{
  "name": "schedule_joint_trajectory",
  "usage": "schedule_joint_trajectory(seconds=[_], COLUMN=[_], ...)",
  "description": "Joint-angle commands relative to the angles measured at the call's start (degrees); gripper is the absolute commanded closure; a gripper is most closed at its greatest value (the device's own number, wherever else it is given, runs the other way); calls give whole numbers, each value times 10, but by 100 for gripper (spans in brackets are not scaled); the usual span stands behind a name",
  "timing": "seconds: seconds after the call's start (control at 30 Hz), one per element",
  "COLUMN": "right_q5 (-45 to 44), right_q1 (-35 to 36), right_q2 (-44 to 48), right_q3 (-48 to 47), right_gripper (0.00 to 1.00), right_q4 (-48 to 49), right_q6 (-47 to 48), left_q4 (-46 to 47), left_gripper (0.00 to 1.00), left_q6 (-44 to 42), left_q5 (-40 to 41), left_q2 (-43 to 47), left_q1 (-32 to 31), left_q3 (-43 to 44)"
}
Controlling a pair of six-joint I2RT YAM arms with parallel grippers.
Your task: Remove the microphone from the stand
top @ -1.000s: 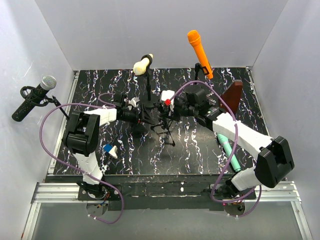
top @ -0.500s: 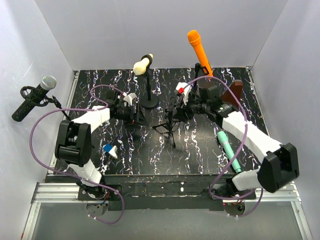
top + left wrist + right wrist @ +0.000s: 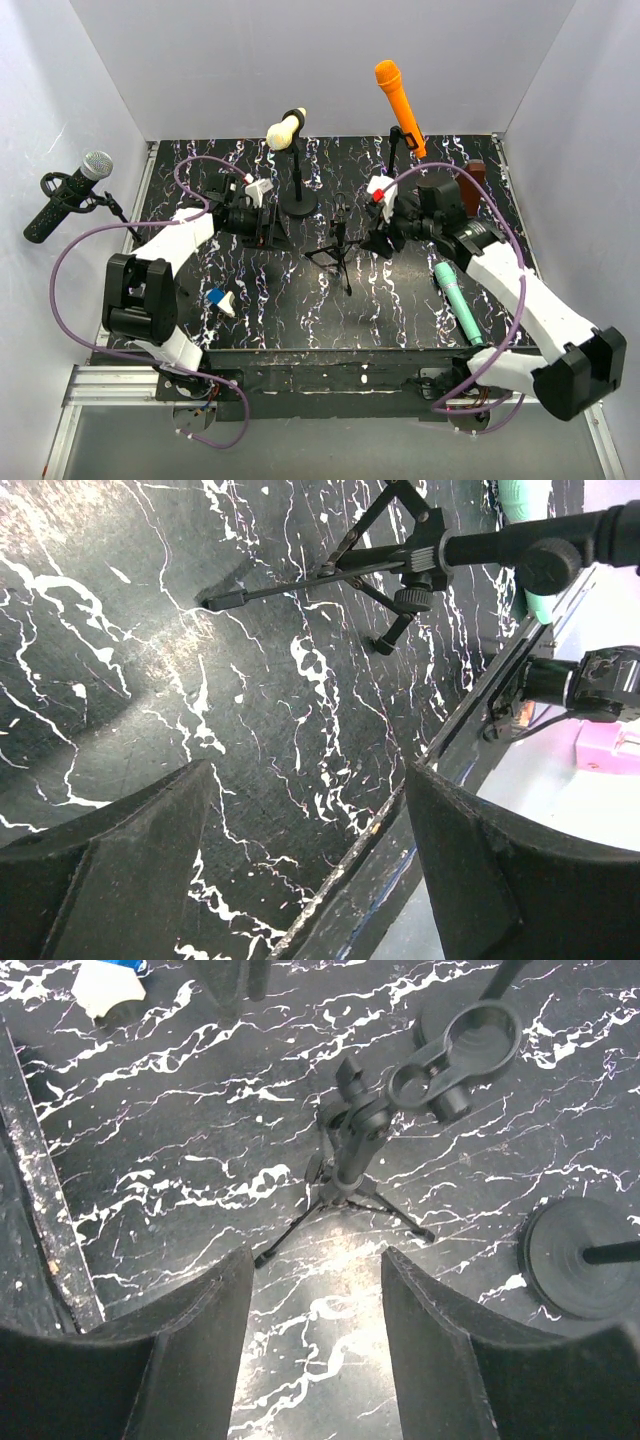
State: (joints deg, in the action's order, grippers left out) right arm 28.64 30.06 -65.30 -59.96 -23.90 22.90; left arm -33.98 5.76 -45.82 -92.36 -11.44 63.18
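On the far left a grey microphone [image 3: 72, 192] sticks out by the wall. The left gripper [image 3: 305, 820] hangs well above the black table [image 3: 390, 320]. Its fingers are wide apart, with nothing between them. A cream microphone [image 3: 285, 128] sits on its stand at the back. In the middle is the little three-legged stand [image 3: 338, 248], and its round clip [image 3: 462, 1052] is empty. The right gripper [image 3: 315, 1310] faces it, fingers apart, holding nothing. An orange microphone [image 3: 398, 105] pokes up behind. The green microphone [image 3: 456, 298] lies flat on the table, just beside the right arm [image 3: 530, 300].
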Motion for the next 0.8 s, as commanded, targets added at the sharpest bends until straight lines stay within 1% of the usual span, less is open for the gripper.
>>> schedule_joint_trajectory(seconds=[0.0, 0.1, 0.2, 0.37, 0.43, 0.47, 0.5, 0.67, 0.7, 0.77], right_q5=[8, -16, -48, -32, -27, -26, -29, -35, -37, -39], right_q1=[-1, 17, 28, 32, 36, 38, 40, 46, 47, 48], right_q2=[-54, -82, -128, -189, -202, -208, -215, -234, -238, -243], right_q3=[-51, -47, -71, -90, -90, -90, -91, -97, -100, -104], right_gripper=[37, 36, 36, 38, 42, 45, 49, 75, 82, 89], right_q4=[24, 83, 99, 129, 147, 155, 168, 193, 195, 198], right_q6=[-32, -58, -91, -122, -127, -131, -135, -144, -144, -145], left_q4=[-40, -57, -73, -81, -83, -84, -86, -100, -101, -101], left_gripper=[23, 23, 23, 23, 23, 23, 23, 23, 23, 23], left_q6=[-43, -43, -51, -55, -55, -55, -72, -88, -91, -92], left_q5=[18, 26, 35, 49, 53, 56, 59, 70, 71, 72], left_q2=[53, 62, 70, 88, 95, 99, 102, 106, 105, 104], left_q1=[3, 3, 4, 4, 3, 3, 3, 3, 3, 3], left_q3=[25, 28, 31, 27, 23, 21, 20, 22, 23, 22])
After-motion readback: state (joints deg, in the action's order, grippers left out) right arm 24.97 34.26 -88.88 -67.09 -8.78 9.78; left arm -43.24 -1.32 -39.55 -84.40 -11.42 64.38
